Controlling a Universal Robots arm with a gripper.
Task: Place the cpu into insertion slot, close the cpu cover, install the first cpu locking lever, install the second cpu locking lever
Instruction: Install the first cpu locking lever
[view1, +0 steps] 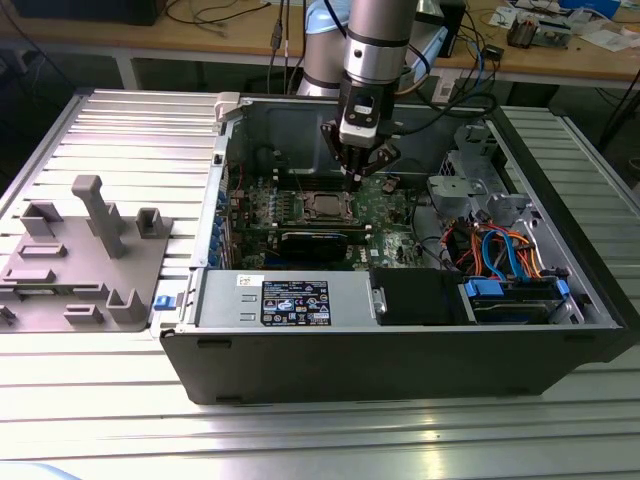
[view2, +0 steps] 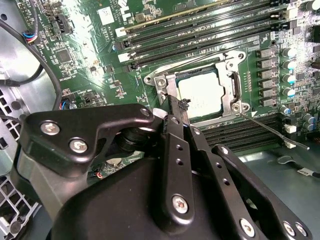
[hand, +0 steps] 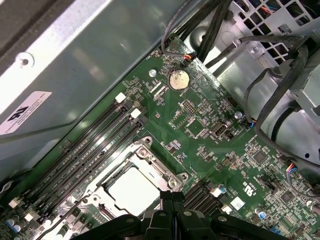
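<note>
Exterior view: an open computer case (view1: 400, 340) of grey sheet metal lies on a ribbed aluminium counter (view1: 120, 130). A grey moulded holder (view1: 85, 255) with upright pegs and pockets sits on the counter at the exterior view's left, right beside the case. Inside the case, the green motherboard (view1: 385, 205) lies flat, with a black box (view1: 420, 297) and a bundle of orange and blue cables (view1: 495, 250) toward the exterior view's right.

The arm comes straight down into the case; its black gripper (view1: 357, 172) hangs just above the board, beside the socket at the exterior view's right edge of it.

Both wrist views show the cpu (view2: 200, 92) (hand: 132, 190) seated flat in the insertion slot (view2: 165, 85) (hand: 107, 187), its smooth pale silver top bright with glare. The cpu cover (view2: 232, 87) (hand: 150, 165), a thin stamped silver frame with a square window, lies down around the chip, its window framing the metal top. A thin wire lever (view2: 272, 132) runs out from the socket's corner in the second wrist view, slanting over the dark long slots (view2: 200, 30).

The jaws are pressed together, two flat black matte bars meeting in a narrow tip, pinching nothing. In the second wrist view that tip sits at the edge of the cover beside the chip.

A round silver coin battery (hand: 178, 79) shows on the board in the first wrist view, near black cables (hand: 280, 65).
</note>
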